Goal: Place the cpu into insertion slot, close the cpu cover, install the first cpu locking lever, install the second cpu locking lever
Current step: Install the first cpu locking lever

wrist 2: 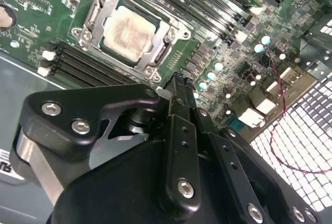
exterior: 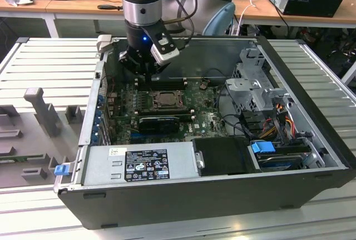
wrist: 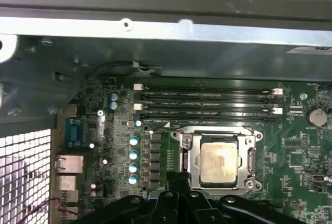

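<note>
The cpu (wrist 2: 127, 29) (wrist: 218, 162) lies flat in the insertion slot (exterior: 162, 100) on the green board, its dull beige face up. The cpu cover (wrist 2: 167, 41) (wrist: 192, 156) is down around it, and the chip shows through its square window. My gripper (exterior: 146, 72) hangs above the board, just beyond the socket's far edge in the exterior view. In both wrist views its black fingertips (wrist 2: 179, 81) (wrist: 178, 176) are pressed together with nothing between them, close to the socket's edge and slightly above it.
Long black memory slots (wrist: 207, 105) run beside the socket. A memory module stands in a slot on its near side. The power supply (exterior: 139, 165), a drive cage (exterior: 253, 84) with cables and the case walls (wrist: 166, 27) hem in the board.
</note>
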Controlling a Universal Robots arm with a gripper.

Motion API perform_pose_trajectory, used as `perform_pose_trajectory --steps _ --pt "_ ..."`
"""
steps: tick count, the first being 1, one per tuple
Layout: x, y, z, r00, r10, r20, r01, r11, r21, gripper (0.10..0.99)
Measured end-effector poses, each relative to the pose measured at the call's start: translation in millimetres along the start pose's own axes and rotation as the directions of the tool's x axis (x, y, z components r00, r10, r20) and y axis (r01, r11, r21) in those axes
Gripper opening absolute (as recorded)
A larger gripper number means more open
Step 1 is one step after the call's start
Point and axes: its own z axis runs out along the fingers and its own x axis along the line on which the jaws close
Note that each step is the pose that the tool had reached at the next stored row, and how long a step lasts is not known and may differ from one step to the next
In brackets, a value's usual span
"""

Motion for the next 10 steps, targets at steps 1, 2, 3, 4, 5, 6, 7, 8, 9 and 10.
perform_pose_trajectory --steps 1,2,3,4,5,6,7,8,9,10 --pt "4.3 0.1 0.1 1.0 0.0 0.0 0.0 1.0 0.0 0.106" --pt "8.4 0.2 0.2 1.0 0.0 0.0001 0.0 1.0 0.0 0.106" --pt "11.2 0.3 0.3 1.0 0.0 0.0 0.0 1.0 0.0 0.106" --pt "14.4 0.7 0.6 1.0 0.0 0.0 0.0 1.0 0.0 0.106" --pt "16.0 1.4 0.8 1.0 0.0 0.0002 0.0 1.0 -0.001 0.106" --pt "17.2 2.5 0.9 1.0 0.0 0.0001 0.0 1.0 0.0 0.106" --pt "18.0 4.3 1.3 1.0 0.0 0.0 0.0 1.0 0.0 0.106" --pt "19.2 7.8 2.0 1.0 0.0 0.0 0.0 1.0 0.0 0.106" --pt "20.0 10.9 2.7 1.0 0.0 0.0 0.0 1.0 -0.001 0.106" --pt "20.3 12.6 3.2 1.0 0.0 0.0001 0.0 1.0 -0.001 0.106"
